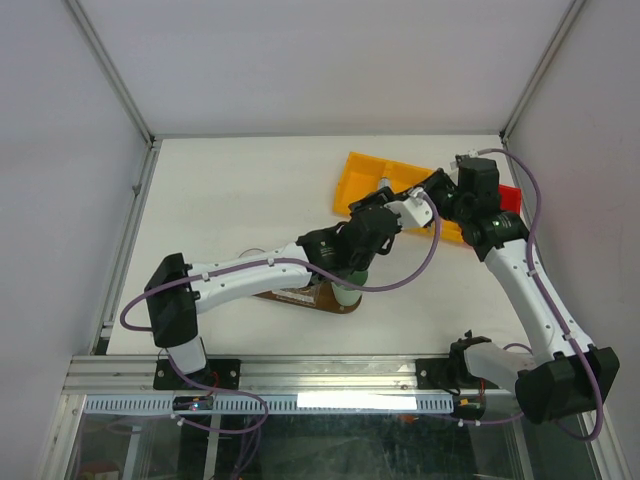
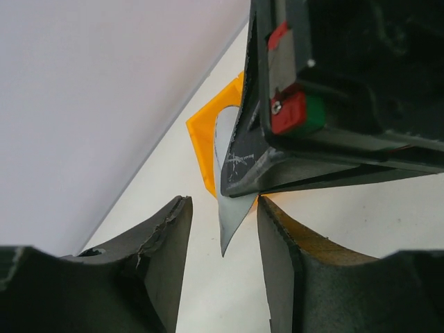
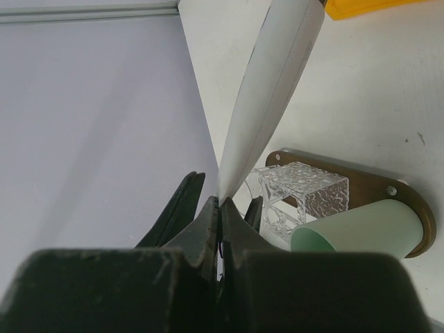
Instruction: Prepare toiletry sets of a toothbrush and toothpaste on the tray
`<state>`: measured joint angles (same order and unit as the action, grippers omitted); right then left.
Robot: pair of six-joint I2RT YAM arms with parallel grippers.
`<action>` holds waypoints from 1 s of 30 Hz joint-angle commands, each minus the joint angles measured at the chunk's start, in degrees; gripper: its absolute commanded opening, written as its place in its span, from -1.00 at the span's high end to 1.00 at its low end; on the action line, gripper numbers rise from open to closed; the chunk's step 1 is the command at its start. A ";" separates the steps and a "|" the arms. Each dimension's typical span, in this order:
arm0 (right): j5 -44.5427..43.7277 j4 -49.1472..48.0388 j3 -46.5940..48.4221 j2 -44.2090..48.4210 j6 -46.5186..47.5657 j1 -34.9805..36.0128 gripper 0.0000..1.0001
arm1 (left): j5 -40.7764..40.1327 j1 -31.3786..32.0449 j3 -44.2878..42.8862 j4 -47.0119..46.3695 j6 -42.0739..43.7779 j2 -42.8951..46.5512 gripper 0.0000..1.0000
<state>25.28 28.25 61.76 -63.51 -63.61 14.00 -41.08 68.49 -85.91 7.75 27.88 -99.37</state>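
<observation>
Toothpaste tube [image 3: 277, 83]: flat end pinched tight in right gripper [image 3: 220, 202]. Long body slants away from fingers, toward yellow bin [image 3: 361, 7]. Held in air near tray [image 3: 415, 208] (glass [image 3: 305, 191], green cup [image 3: 361, 232] on it). Left wrist view shows left gripper [image 2: 222, 208]: jaws wide apart around tube's thin end.

The tray [image 3: 378, 182] lies on the table [image 1: 220, 190] near its front, with the cup [image 3: 361, 232] at one end and the glass [image 3: 302, 191] just beside it. The bin [image 1: 375, 178] lies behind the tray, to the right. The tube [image 3: 274, 83], pinched in the right tool [image 3: 220, 207], hangs between bin and tray, its tip between the left tool's [image 2: 223, 222] parted fingers.
</observation>
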 commanded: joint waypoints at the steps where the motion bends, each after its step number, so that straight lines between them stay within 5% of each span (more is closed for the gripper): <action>1: 2.94 -4.23 4.01 1.23 -0.99 0.28 1.00 | 0.79 -0.97 0.23 -2.65 0.18 0.23 0.12; 8: 2.95 -4.38 3.85 1.37 -0.73 0.42 1.00 | 0.79 -1.37 0.83 -5.05 1.64 1.27 0.52; 12: 3.47 -5.30 3.23 1.21 -0.06 0.42 1.00 | 1.53 -1.39 0.49 -6.35 2.17 1.67 1.00; 16: 3.26 -5.64 3.23 0.59 2.41 0.41 0.93 | 1.93 -1.34 0.81 -7.14 2.47 2.16 1.00; 24: 1.35 -7.77 3.91 0.12 7.09 0.47 0.11 | -2.55 -1.75 6.03 -13.76 -1.23 6.10 1.00; 30: -1.80 -4.30 10.96 0.96 16.12 0.37 -0.61 | -3.18 -2.80 6.59 -8.99 -8.20 10.69 1.00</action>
<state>25.47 25.19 64.90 -63.83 -55.42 14.15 -42.04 66.63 -78.15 1.37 25.56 -96.20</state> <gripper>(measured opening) 0.726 0.030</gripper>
